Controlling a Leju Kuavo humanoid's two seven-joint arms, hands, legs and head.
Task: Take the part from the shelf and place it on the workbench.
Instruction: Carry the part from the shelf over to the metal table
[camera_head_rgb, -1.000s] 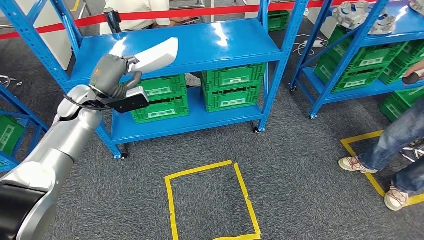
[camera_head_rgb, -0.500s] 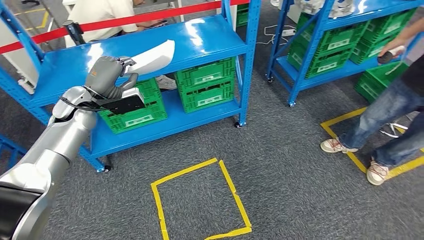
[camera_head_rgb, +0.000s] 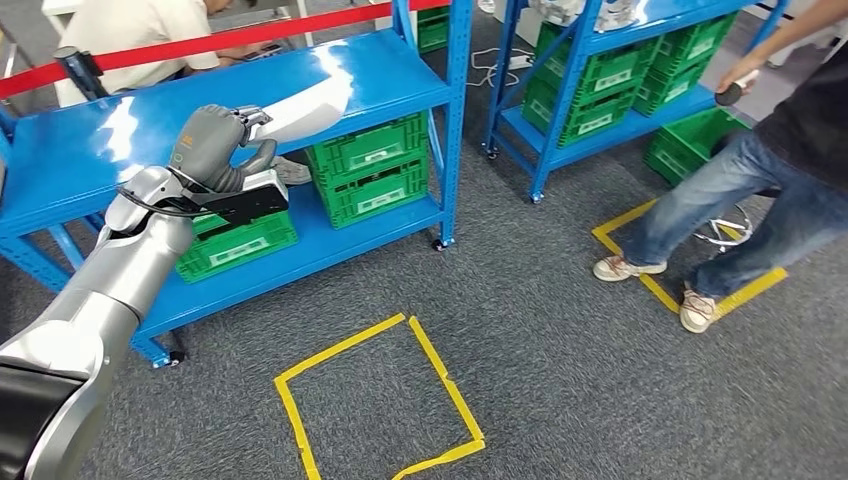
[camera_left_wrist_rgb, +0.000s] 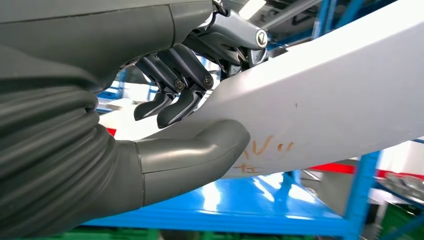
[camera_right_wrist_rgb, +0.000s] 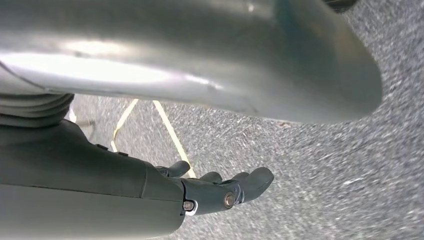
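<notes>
Gripping the white part by its near end, our left hand held it raised in front of the blue shelf. Thumb beneath and fingers above hid that end. Our right hand hung over grey carpet, fingers loosely apart, holding nothing.

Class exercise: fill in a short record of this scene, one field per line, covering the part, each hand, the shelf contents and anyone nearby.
Part: long white part, held above the blue shelf
Left hand: grips the part's near end
Right hand: holds nothing, hangs over grey carpet
Shelf contents: green crates on the lower level
Nearby: a person's legs by yellow floor tape
</notes>
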